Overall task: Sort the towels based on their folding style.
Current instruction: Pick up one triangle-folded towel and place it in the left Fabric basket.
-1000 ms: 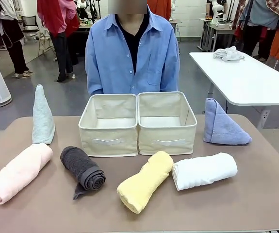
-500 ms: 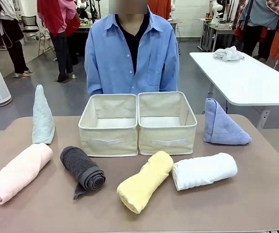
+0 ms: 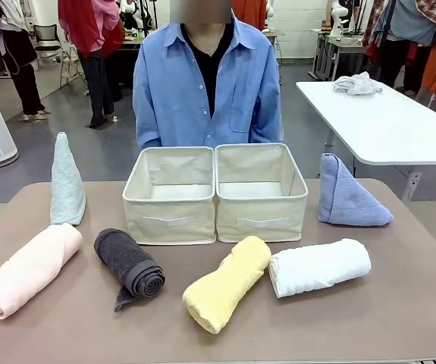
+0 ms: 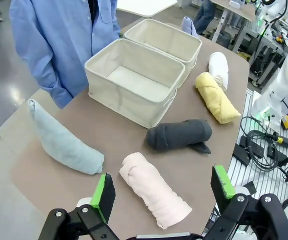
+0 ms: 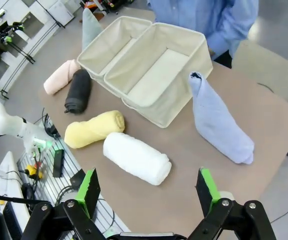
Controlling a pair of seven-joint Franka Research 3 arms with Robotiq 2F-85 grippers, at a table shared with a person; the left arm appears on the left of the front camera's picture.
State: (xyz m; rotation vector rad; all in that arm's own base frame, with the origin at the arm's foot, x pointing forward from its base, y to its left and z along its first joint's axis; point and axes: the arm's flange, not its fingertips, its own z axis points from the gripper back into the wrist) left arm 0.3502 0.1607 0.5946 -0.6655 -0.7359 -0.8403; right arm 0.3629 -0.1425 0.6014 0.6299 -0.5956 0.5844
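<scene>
Six towels [image 3: 225,282] lie unsorted around the bins [image 3: 170,220]; left end effector [image 4: 163,189] and right end effector [image 5: 148,186] hang spread wide, empty, so gripping the pink roll [image 3: 28,269] likely comes next.

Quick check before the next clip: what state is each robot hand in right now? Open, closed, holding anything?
Left hand: open, holding nothing.
Right hand: open, holding nothing.

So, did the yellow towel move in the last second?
No. The yellow towel keeps its place, its far end still near the front wall of the right bin.
</scene>
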